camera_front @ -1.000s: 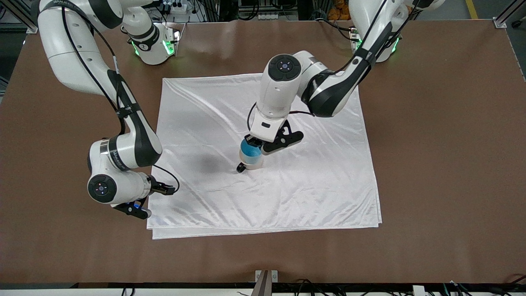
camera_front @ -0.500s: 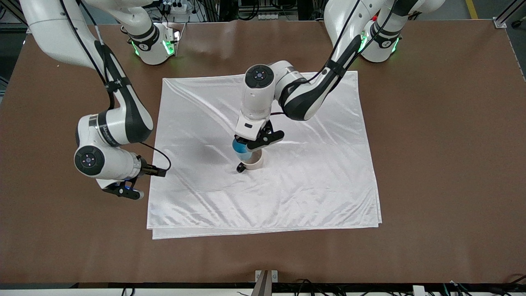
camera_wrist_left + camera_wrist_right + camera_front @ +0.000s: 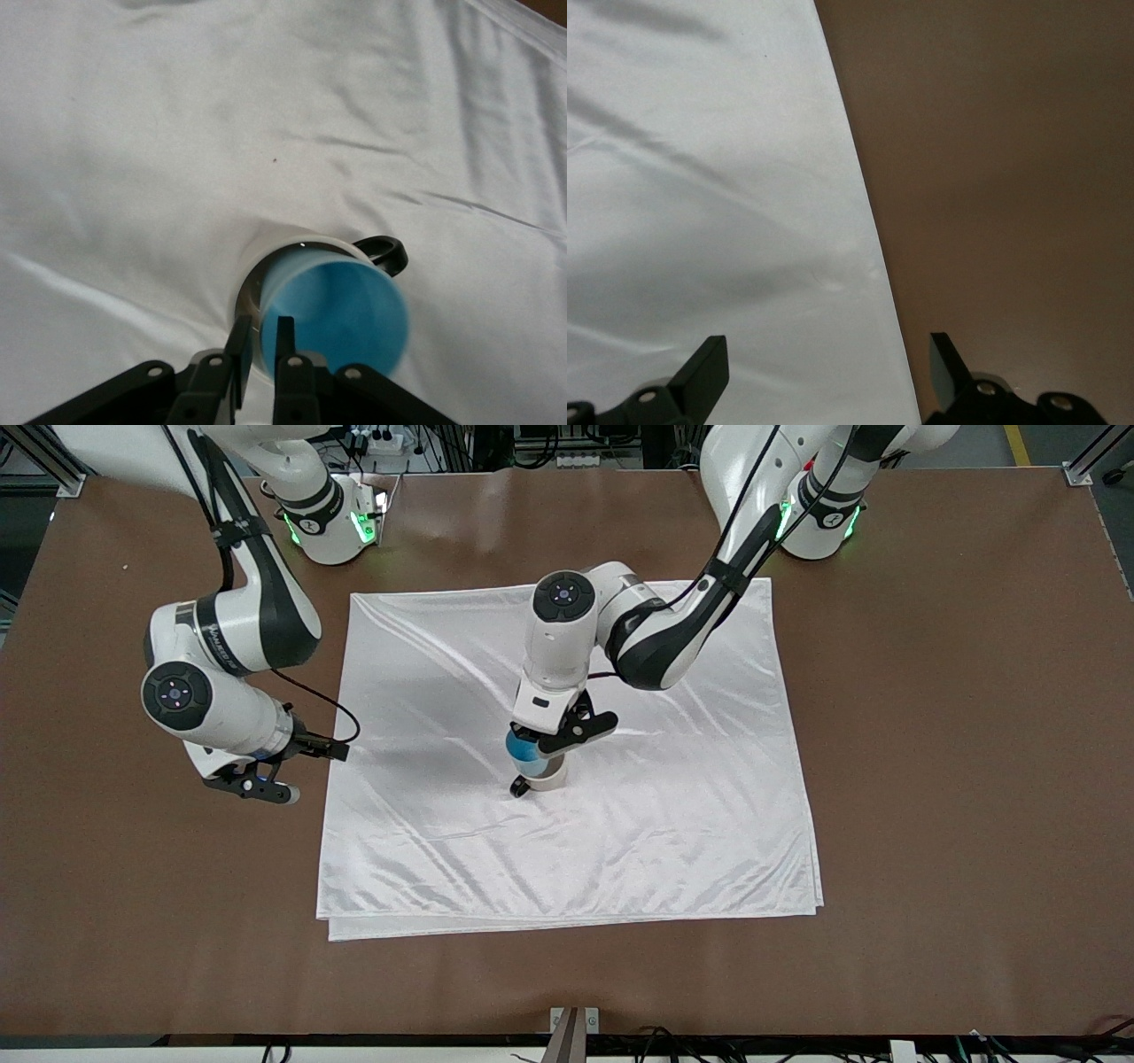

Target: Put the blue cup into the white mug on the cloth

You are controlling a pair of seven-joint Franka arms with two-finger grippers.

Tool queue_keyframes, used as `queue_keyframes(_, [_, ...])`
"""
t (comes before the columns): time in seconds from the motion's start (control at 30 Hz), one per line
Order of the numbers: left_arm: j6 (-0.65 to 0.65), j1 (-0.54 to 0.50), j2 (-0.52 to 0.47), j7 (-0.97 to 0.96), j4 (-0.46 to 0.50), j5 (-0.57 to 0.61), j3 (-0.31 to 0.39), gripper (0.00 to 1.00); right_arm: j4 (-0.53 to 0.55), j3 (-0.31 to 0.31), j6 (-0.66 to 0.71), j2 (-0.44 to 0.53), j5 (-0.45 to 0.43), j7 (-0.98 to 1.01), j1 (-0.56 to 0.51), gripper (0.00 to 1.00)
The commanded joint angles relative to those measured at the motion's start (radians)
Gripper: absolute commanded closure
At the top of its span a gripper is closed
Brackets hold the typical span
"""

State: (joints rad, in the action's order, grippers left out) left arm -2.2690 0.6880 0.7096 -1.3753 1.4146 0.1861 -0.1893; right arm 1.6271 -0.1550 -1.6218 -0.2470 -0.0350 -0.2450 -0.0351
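Note:
The white mug (image 3: 553, 780) stands near the middle of the cloth (image 3: 656, 824), its black handle (image 3: 518, 786) toward the front camera. My left gripper (image 3: 534, 744) is shut on the rim of the blue cup (image 3: 524, 753), one finger inside and one outside. The cup sits tilted in the mug's mouth. The left wrist view shows the blue cup (image 3: 341, 310), the mug's rim (image 3: 266, 257), the handle (image 3: 387, 252) and my left gripper (image 3: 260, 341). My right gripper (image 3: 244, 775) is open and empty, up over the cloth's edge (image 3: 868, 257) at the right arm's end.
The brown table (image 3: 957, 779) surrounds the cloth on all sides. The cloth's doubled layers (image 3: 567, 923) show along its edge nearest the front camera. Nothing else stands on the cloth.
My left gripper has brought the blue cup lower, into the mug's mouth. My right arm has drawn back off the cloth toward its own end of the table.

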Motion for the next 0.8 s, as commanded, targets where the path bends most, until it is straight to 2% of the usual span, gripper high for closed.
queue_keyframes(0.0, [0.005,-0.002,-0.024,-0.021,0.001,0.033,0.010,0.00,-0.110,-0.009,0.108,0.002,0.047,0.035,-0.029,0.00])
queue_keyframes(0.27, [0.040,-0.041,-0.105,-0.002,0.000,0.033,0.027,0.00,-0.243,-0.017,0.181,0.031,0.047,0.038,-0.028,0.00])
queue_keyframes(0.4, [0.132,-0.073,-0.183,0.016,-0.002,0.033,0.027,0.00,-0.251,-0.017,0.178,0.057,0.046,0.058,-0.028,0.00])
queue_keyframes(0.6, [0.299,-0.122,-0.292,0.149,-0.002,0.033,0.027,0.00,-0.250,-0.008,0.172,0.094,0.040,0.114,-0.029,0.00])
queue_keyframes(0.77, [0.376,-0.191,-0.364,0.243,0.000,0.033,0.024,0.00,-0.213,-0.008,0.180,0.135,0.038,0.148,-0.039,0.00])
